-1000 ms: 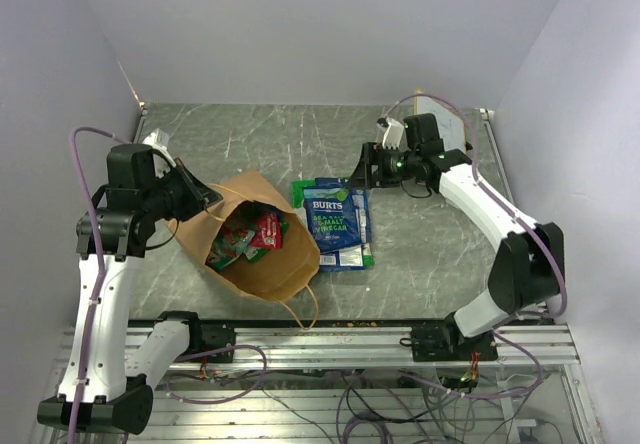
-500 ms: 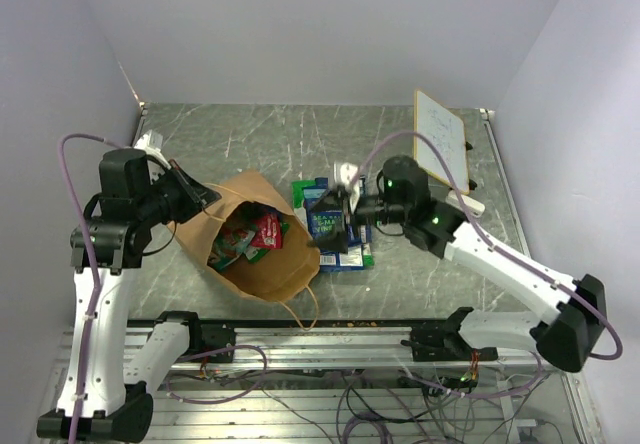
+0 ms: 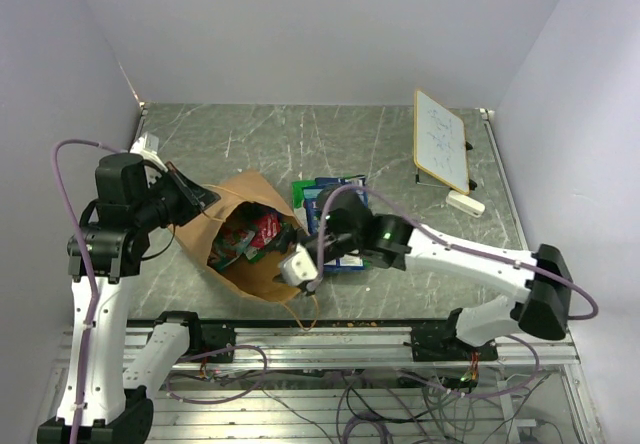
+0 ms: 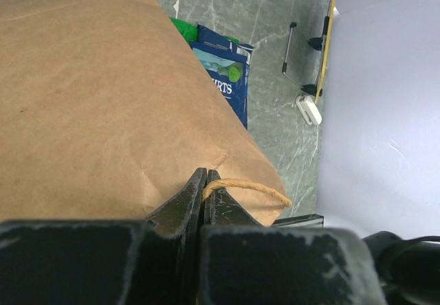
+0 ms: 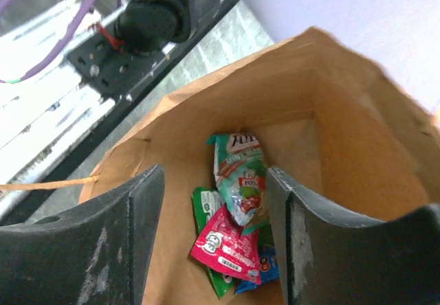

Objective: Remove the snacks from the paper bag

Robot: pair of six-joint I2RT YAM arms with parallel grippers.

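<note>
Grey marble table point(image 3: 250, 129): bag point(image 3: 255, 276) lying open, snacks point(image 5: 237, 181) inside; blue packets point(image 4: 218, 78) beside it; left gripper point(image 4: 204, 178) pinching bag handle; right gripper point(image 5: 213, 174), fingers spread, at bag mouth over snacks.

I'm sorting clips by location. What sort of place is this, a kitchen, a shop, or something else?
Most likely a robotics lab test cell. Two robot arms are bolted to an aluminium rail with loose wiring below, and plain blank walls box in a small marble-patterned table holding a paper bag.
</note>
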